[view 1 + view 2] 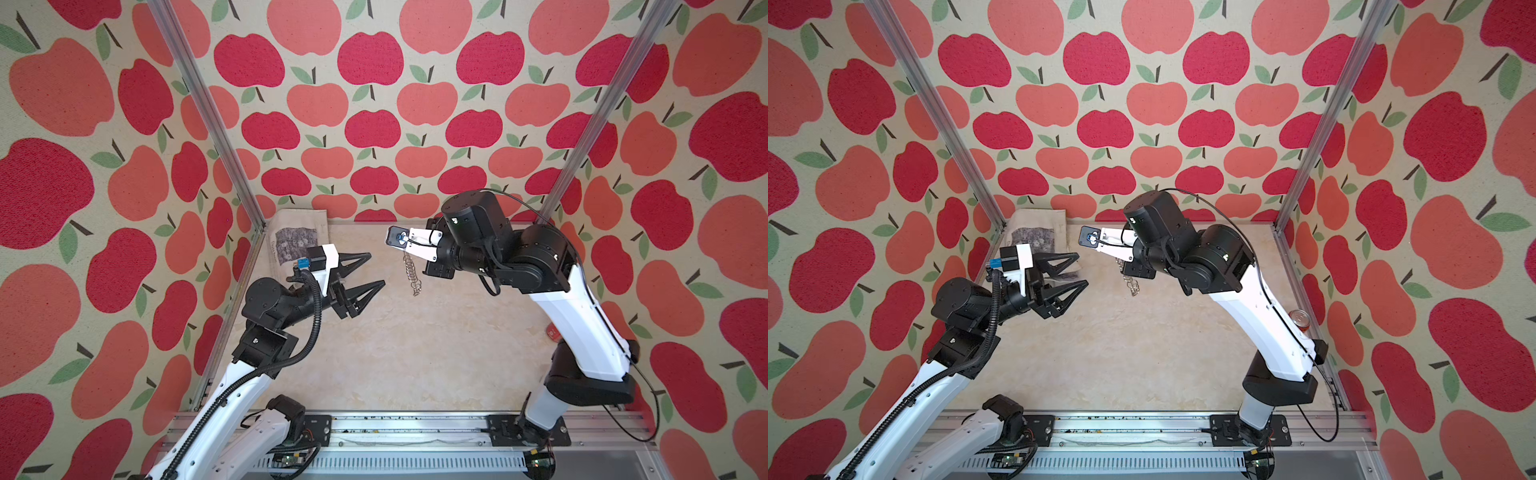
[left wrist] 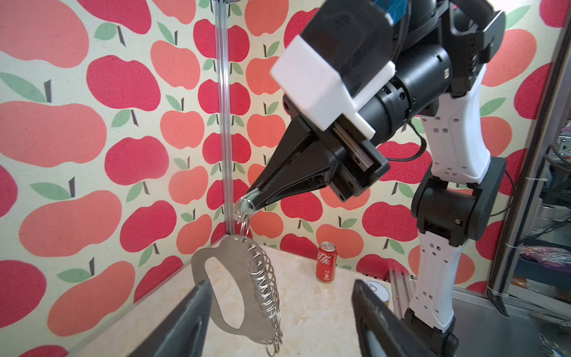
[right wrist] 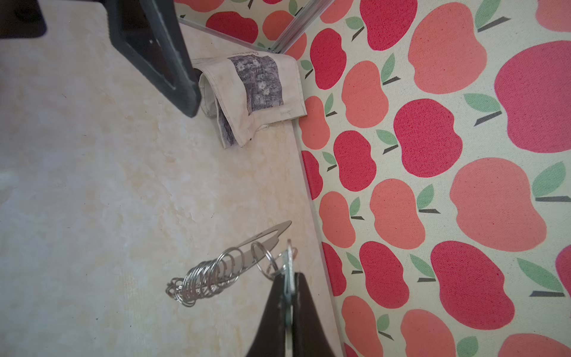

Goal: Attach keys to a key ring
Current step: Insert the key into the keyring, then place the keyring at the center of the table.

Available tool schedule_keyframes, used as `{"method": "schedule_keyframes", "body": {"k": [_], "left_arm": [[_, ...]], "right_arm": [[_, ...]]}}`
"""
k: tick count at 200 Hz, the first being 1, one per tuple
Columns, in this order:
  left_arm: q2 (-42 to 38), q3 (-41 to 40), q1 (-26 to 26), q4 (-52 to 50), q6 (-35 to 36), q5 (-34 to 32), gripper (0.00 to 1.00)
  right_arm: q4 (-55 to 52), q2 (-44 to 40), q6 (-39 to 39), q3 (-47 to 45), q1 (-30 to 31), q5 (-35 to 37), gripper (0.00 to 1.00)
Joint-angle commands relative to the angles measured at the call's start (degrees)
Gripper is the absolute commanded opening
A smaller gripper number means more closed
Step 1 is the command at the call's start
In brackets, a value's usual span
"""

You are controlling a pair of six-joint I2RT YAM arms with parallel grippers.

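**A:** What sort of room is it?

**B:** The walls [image 1: 370, 58] are covered in red and coral apples with green leaves; aluminium posts [image 1: 208, 112] stand at the two far corners; between them lies a cream, marbled tabletop [image 1: 395, 353] with a metal rail [image 1: 415, 428] along its near edge.

**A:** Anything lying on it?

**B:** A folded cloth [image 1: 297, 232] with a grey print sits in the far left corner; a red can [image 2: 326, 262] stands by the right wall.

**A:** And the key ring [image 2: 227, 247]?

**B:** It hangs over the far middle of the tabletop, from the key [image 3: 289, 262]; the right pincer [image 2: 256, 197] is clenched on that key; the lowest ring is clear of the surface.

**A:** The left pincer [image 1: 377, 269]?

**B:** Released, fingers spread wide; it is near the key ring on its left, apart from it.
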Motion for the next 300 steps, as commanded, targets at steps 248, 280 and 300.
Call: {"method": "schedule_keyframes", "body": {"k": [248, 280, 300], "left_arm": [[-11.24, -3.29, 6.08, -23.14, -0.50, -23.32, 1.00], [-10.93, -3.11, 6.10, -23.26, -0.33, -22.99, 1.00], [-10.60, -3.11, 6.23, -23.13, -0.35, -22.67, 1.00]], "right_arm": [[-2.75, 25.39, 20.24, -10.37, -11.62, -31.57, 0.00], [2.69, 19.12, 23.36, -26.75, -13.80, -32.51, 0.00], [4.95, 16.08, 25.12, -34.44, -14.12, -32.89, 0.00]]}}
